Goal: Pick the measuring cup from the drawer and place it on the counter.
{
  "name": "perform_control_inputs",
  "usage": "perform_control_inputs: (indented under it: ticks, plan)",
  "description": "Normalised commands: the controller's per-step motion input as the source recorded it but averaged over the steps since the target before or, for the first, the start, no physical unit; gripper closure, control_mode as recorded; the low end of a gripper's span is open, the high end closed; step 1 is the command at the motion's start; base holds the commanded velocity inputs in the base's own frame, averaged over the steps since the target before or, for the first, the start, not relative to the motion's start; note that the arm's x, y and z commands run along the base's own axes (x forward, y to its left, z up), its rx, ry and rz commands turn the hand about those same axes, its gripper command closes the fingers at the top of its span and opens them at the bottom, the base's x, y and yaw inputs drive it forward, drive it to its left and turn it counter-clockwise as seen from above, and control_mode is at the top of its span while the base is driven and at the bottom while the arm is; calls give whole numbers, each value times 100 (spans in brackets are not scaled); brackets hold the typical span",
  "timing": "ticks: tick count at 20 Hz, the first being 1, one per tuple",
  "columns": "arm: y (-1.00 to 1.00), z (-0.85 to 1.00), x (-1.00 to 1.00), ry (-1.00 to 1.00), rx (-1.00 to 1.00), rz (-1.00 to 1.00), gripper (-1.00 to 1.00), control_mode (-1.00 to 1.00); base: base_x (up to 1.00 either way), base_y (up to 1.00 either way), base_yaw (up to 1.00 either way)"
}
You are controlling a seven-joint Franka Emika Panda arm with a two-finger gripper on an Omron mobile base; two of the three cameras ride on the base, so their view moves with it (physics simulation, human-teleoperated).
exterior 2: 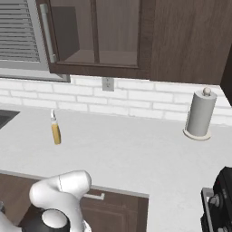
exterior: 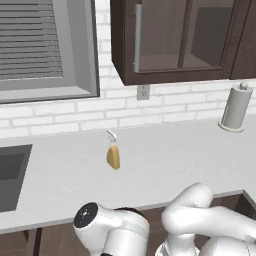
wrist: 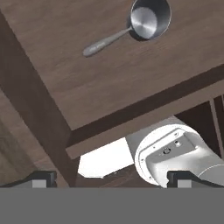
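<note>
In the hand view my fingers stand released, with the two dark tips wide apart at the bottom corners and nothing between them. The small round grey metallic measuring cup lies on the floor of the open dark brown wooden drawer, at about 1 o'clock from my fingers and well apart from them. Its long thin straight handle points toward 8 o'clock, and its bowl faces open toward the camera. In the left base view the long pale grey-white desk carries an amber-yellow bottle with a white nozzle near its middle. A grey paper-towel roll on a round base stands at 2 o'clock from the bottle, near the white brick wall.
</note>
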Motion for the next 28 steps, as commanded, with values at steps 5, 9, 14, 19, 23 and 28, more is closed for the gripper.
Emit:
perform_control_inputs:
  ticks: [5, 9, 14, 19, 23, 28]
  plan:
    - [-41, -19, 59, 3, 0, -62, -100, -100, 0, 0, 0]
    - [33, -15, 69, 5, 0, -28, -100, -100, 0, 0, 0]
    - [73, -37, 58, 8, 0, -23, -100, -100, 0, 0, 0]
    - [95, -47, 32, 6, -3, -14, -100, -100, 0, 0, 0]
    - [83, -59, 0, 10, -6, -8, -100, -100, 0, 0, 0]
    - [46, -48, -14, 8, -8, -9, -100, -100, 0, 0, 0]
